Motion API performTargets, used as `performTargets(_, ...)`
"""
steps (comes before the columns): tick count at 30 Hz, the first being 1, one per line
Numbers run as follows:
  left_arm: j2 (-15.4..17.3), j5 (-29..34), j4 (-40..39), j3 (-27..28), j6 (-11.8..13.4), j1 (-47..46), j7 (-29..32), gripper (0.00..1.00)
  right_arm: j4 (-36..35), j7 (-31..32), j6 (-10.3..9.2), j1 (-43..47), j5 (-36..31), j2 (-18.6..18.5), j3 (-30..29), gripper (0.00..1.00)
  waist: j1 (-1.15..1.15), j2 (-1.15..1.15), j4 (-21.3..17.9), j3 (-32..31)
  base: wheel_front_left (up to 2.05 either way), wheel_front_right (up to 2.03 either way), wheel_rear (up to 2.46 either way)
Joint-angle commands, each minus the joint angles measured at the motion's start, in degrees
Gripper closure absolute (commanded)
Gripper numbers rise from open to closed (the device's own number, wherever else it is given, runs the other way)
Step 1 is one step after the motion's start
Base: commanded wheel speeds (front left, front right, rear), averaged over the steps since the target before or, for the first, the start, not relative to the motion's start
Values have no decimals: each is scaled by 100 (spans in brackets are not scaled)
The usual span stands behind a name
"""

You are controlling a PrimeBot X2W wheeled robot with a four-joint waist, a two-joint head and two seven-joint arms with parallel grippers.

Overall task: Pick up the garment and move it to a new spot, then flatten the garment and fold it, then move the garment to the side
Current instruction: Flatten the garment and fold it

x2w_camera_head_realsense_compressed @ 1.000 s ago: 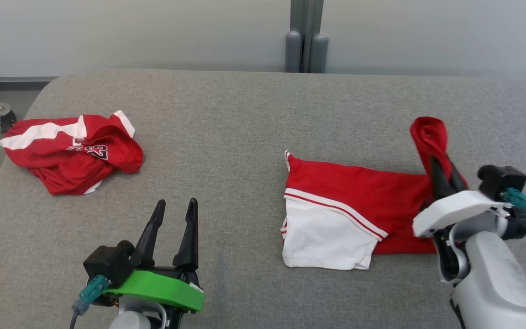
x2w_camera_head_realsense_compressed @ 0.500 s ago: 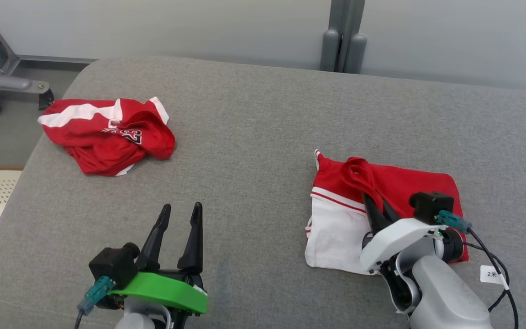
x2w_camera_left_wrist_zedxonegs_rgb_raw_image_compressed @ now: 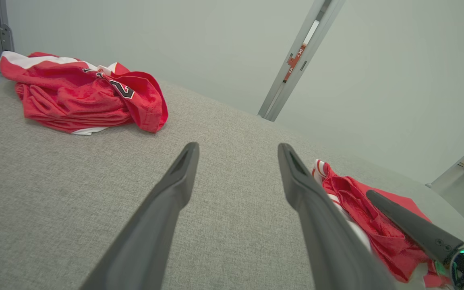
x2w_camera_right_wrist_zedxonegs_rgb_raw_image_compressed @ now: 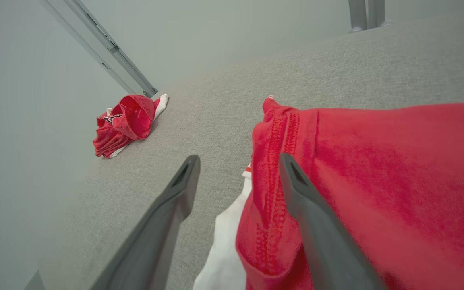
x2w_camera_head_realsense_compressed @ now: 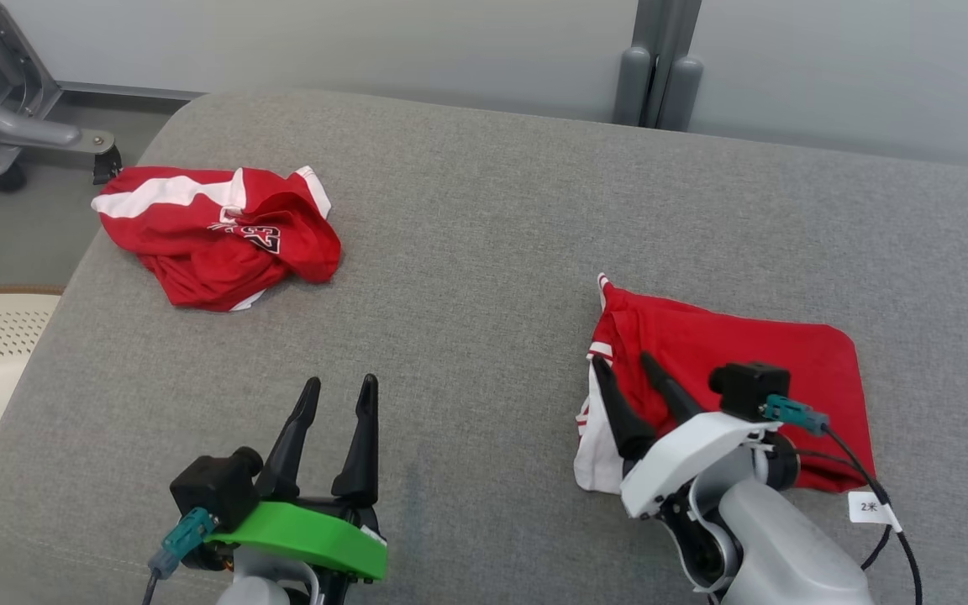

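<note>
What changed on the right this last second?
The right end effector swept the lifted red edge of the garment leftward over it, laid the fold down and let go; it is open now. The left end effector, open, and the crumpled jersey stayed put.

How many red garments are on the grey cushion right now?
2. The crumpled garment lies at the far left of the cushion. The folded garment lies at the right, with the open right tool at its left edge. None looks hidden.
</note>
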Motion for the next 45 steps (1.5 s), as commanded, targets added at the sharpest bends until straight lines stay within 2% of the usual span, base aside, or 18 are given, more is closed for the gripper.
performTargets(1, 11, -7, 21, 9, 20, -50, 0, 0, -72, -24, -9, 6, 173, -12, 188, 0, 0, 0, -20, -9, 0, 0, 0)
performTargets(5, 11, 16, 40, -31, 17, -68, 0, 0, -218, -25, -9, -88, 415, -17, 606, 0, 0, 0, -71, -25, 0, 0, 0)
performTargets(10, 11, 19, -12, 9, 36, -36, 0, 0, -431, -25, -9, -202, 33, -15, 426, 0, 0, 0, -190, -15, 0, 0, 0)
performTargets(13, 11, 24, -69, 52, 56, -21, 0, 0, -674, -25, -9, -223, -616, -48, 48, 0, 0, 0, -297, -6, 0, 0, 0)
performTargets(21, 11, 104, -454, 293, 79, -45, 0, 0, -1784, -22, -9, 183, -2418, -545, -1008, 0, 0, 0, -591, 7, 0, 0, 0)
performTargets(25, 11, 108, -612, 406, 124, -17, 0, 0, -2249, -22, -9, 523, -2942, -677, -1478, 0, 0, 0, -720, -9, 0, 0, 0)
performTargets(30, 11, 156, -728, 517, 156, 53, 0, 0, -2760, -22, -9, 996, -3513, -701, -1795, 0, 0, 0, -858, -36, 0, 0, 0)
performTargets(36, 11, 331, -788, 550, 172, 111, 0, 0, -3194, -22, -10, 1457, -3762, -525, -2178, 0, 0, 0, -955, -15, 0, 0, 0)
performTargets(45, 11, 651, -741, 489, 175, 255, 0, 0, -3310, -22, -10, 1680, -3838, -361, -2359, 0, 0, 0, -1017, 17, 0, 0, 0)
